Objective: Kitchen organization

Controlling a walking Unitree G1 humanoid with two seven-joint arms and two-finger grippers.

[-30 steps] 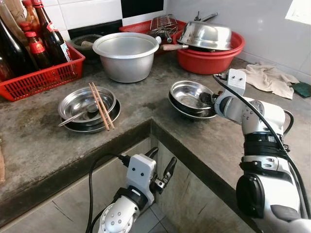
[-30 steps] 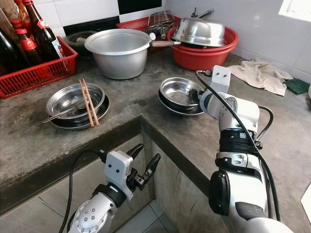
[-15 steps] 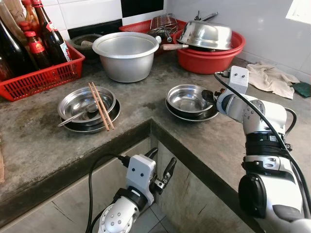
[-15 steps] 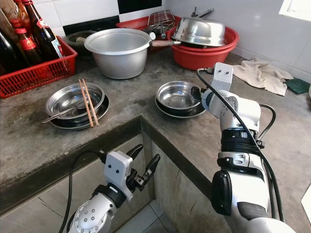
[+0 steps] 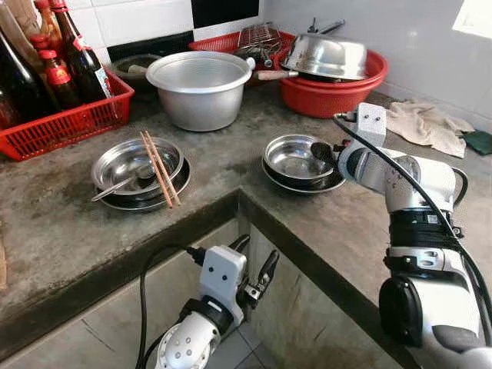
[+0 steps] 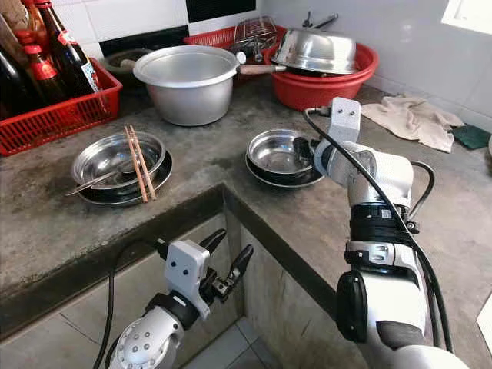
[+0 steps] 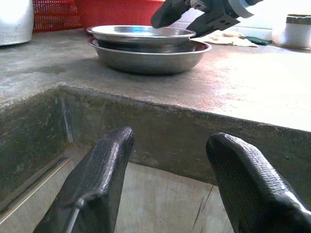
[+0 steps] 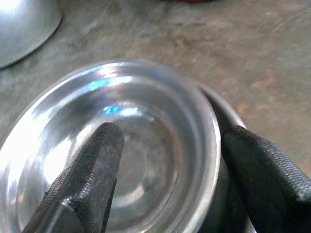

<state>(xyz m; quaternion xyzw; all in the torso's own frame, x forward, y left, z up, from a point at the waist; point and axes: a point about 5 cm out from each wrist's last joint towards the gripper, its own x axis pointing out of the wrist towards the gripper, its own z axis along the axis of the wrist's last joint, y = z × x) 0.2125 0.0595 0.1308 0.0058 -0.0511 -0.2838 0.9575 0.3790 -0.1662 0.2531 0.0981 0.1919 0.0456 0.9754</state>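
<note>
in the wider dish, a steel bowl

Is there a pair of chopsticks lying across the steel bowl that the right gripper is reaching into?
No, the chopsticks lie across the other steel bowl, well to the left of the right gripper.

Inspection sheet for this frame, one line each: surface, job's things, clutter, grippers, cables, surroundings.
Surface: grey concrete counter, L-shaped, stained.
Job's things: steel bowl nested in a steel dish; second bowl set carrying chopsticks and a spoon.
Clutter: large aluminium pot, red basin holding an upturned steel bowl, red crate of bottles, cloth.
Grippers: right gripper open, one finger inside the steel bowl, one outside its rim; left gripper open, idle below the counter edge.
Cables: black cable along the right arm; another at the left wrist.
Surroundings: white tiled wall.
</note>
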